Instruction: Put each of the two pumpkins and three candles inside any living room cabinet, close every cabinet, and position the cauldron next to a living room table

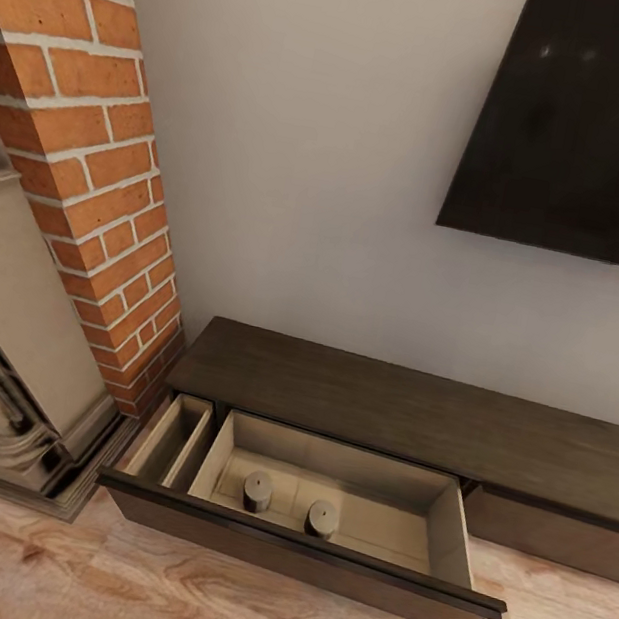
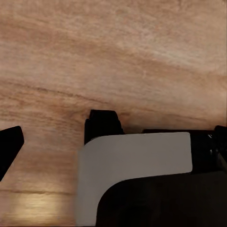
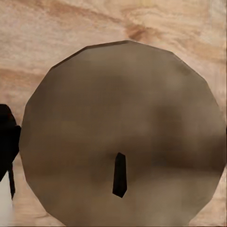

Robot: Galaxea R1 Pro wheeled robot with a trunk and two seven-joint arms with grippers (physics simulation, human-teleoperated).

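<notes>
The cabinet, long, low and dark brown, stands against the wall with one wide drawer pulled out. Two candles stand upright on the drawer's pale floor, one to the left of the other. A third candle sits very close in the right wrist view, its pale round top and dark wick facing the camera; my right gripper is shut on it, with one dark finger showing beside it. Over bare wood floor, my left gripper is open and holds nothing. Pumpkins and cauldron are out of view.
A red brick chimney and grey ornate fireplace stand just left of the cabinet. A dark screen hangs on the wall above it. Wood floor lies in front of the drawer. Part of my own white and black body shows below the left gripper.
</notes>
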